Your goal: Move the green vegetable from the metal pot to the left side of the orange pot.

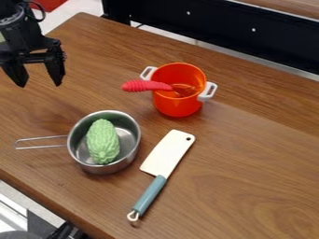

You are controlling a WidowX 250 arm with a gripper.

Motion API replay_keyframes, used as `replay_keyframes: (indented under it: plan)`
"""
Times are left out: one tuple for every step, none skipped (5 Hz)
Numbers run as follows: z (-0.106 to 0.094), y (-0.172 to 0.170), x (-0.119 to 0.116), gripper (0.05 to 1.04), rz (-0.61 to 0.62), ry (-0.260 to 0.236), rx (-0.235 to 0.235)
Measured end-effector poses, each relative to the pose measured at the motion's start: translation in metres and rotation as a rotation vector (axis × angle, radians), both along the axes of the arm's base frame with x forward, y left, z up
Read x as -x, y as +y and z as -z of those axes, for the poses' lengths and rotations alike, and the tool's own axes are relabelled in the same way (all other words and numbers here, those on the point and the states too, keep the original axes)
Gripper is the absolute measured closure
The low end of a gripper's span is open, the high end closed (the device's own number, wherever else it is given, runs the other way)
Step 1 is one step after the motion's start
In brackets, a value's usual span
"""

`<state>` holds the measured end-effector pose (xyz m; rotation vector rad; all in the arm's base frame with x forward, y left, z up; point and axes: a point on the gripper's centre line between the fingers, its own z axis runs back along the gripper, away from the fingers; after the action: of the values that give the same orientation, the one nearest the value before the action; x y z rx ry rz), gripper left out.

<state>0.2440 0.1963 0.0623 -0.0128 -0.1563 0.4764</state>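
Note:
At the upper left, the black gripper [40,81] hangs open over the table, nothing between its two separated fingers. It is above and left of the metal pot [133,151], whose wire handle points left. The green vegetable [103,141], bumpy and oval, lies inside that pot. Behind and to the right stands the orange pot [176,106] with white side handles. A red-handled utensil [147,86] rests in it, its handle sticking out over the left rim.
A cleaver [168,154] with a white blade and blue-green handle lies right of the metal pot. The wooden table [261,163] has its near edge at lower left. A black rail [218,32] runs behind the table.

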Motion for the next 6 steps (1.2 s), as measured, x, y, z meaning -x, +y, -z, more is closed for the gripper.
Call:
replay_keyframes:
  plan:
    - [0.009, -0.003, 0.004, 0.084, 0.000, 0.028, 0.024]
    - [0.011, -0.010, 0.010, 0.084, 0.042, 0.086, 0.036]
    - [0.003, -0.024, 0.016, 0.084, 0.070, 0.104, 0.074]
    - [-0.007, -0.042, 0.019, 0.084, 0.081, 0.109, 0.120]
    - [-0.011, -0.070, 0.024, 0.084, 0.074, 0.089, 0.146]
    - [-0.009, -0.092, 0.026, 0.084, 0.055, 0.074, 0.142]
